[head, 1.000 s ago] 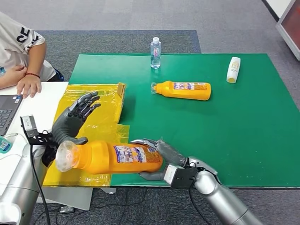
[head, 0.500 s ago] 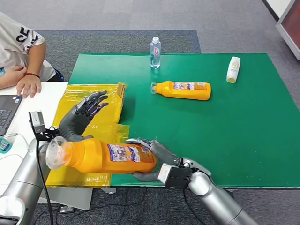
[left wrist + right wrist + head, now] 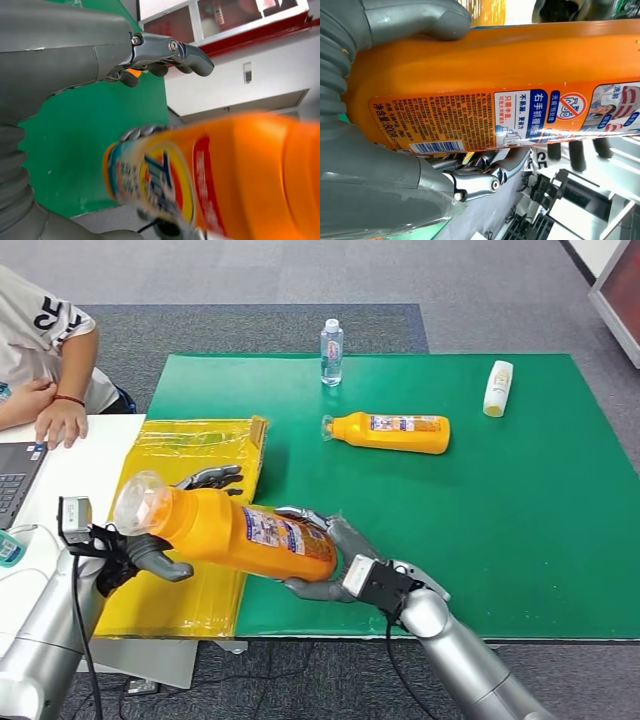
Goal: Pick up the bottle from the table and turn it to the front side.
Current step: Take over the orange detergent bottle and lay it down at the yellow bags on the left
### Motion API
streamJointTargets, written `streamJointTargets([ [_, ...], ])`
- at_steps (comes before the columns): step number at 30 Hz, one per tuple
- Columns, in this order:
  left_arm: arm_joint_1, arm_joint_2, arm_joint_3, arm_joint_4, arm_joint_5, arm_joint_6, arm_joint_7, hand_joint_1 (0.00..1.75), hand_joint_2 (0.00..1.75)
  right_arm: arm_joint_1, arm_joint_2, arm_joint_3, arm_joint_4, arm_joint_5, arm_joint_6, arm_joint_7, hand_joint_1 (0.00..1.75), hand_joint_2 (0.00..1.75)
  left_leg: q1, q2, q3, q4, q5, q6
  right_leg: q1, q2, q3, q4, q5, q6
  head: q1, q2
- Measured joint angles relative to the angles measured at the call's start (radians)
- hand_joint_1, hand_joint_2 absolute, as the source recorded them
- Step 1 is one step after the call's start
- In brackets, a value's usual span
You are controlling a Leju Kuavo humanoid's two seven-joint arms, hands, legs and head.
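Orange bottle [image 3: 226, 528] now lifted off green table [image 3: 490, 540], cap end risen and tilted up. Right hand [image 3: 324, 560] grips base, fingers wrapped around it. Left hand [image 3: 155, 550] has moved under neck, fingers spread past it, apparently cradling, not clasping. Back label faces right wrist camera: turning underway.

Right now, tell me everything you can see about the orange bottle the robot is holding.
The orange bottle looks like glossy plastic, with a clear cap at one end and a printed label with a barcode along its body. It is lifted off the green table, lying nearly horizontal, its capped end tilted slightly up toward the robot's left. The right hand grips its base end, thumb on one side and fingers on the other. The left hand is under its neck end; I cannot tell whether it grips.
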Motion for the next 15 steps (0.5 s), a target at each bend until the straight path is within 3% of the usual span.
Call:
streamJointTargets([
  [7, 0.023, 0.039, -0.013, -0.056, -0.003, -0.01, 0.0, 0.0, 1.75, -0.012, 0.019, -0.01, 0.029, 0.042, -0.027, 0.008, 1.75, 1.75, 0.0, 0.0, 0.0, 0.0, 0.0, 0.0, 0.0, 0.0, 0.0, 0.0, 0.0, 0.0, 0.0, 0.0],
  [15, 0.044, 0.068, -0.029, -0.094, -0.006, 0.018, 0.0, 0.0, 1.75, -0.011, 0.045, -0.006, 0.063, 0.191, -0.178, 0.041, 1.75, 1.75, 0.0, 0.0, 0.0, 0.0, 0.0, -0.001, 0.0, 0.0, 0.0, 0.0, 0.0, 0.0, 0.0, 0.0],
])
